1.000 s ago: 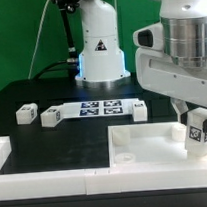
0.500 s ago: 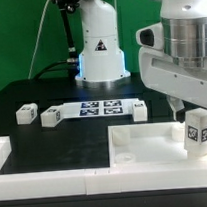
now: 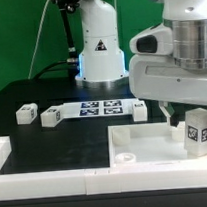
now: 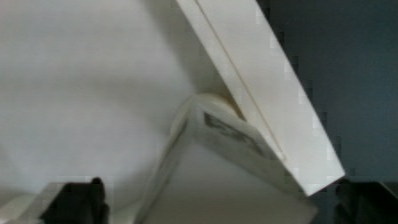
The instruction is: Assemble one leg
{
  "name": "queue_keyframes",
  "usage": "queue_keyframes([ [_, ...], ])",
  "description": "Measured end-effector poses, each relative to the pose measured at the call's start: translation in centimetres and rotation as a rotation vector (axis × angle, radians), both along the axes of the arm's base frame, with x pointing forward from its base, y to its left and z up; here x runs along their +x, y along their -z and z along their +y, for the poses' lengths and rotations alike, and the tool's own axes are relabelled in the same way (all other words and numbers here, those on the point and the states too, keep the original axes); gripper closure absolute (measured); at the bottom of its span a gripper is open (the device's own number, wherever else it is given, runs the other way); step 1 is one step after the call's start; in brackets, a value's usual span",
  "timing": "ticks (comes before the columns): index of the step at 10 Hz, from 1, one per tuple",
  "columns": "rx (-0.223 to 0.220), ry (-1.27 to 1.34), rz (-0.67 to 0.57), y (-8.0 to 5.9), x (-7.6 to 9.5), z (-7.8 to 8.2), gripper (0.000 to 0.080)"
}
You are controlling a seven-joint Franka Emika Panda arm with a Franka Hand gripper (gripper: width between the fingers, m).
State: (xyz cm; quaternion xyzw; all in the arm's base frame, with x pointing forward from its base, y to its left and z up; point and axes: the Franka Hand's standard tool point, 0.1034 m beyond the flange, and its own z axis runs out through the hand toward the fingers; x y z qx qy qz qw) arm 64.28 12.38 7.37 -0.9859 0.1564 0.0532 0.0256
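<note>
One leg [image 3: 198, 128], a small white peg with a marker tag on its face, stands upright in the corner of the large white tray-like piece [image 3: 145, 147] at the exterior view's right. My gripper [image 3: 178, 110] is open and empty, around the leg's top, not touching it. In the wrist view the leg [image 4: 235, 132] stands against the tray's rim [image 4: 249, 70], between my gripper's dark fingertips [image 4: 71, 202], which stand wide apart.
Three more legs lie on the black table: two at the exterior view's left [image 3: 27, 114] [image 3: 50, 117] and one by the tray [image 3: 139, 111]. The marker board [image 3: 102, 107] lies between them. A white rail [image 3: 57, 181] runs along the front edge.
My gripper has let go of the leg, opening around it. The leg stays standing in the tray's corner.
</note>
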Motion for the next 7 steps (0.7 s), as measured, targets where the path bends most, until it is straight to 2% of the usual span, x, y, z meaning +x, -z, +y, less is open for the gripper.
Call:
queue_keyframes([
  [5,0.040,-0.514,-0.035,-0.04,0.19,-0.75,0.0150],
  [7,0.044,-0.611,-0.045,0.00,0.27,-0.90,0.0150],
])
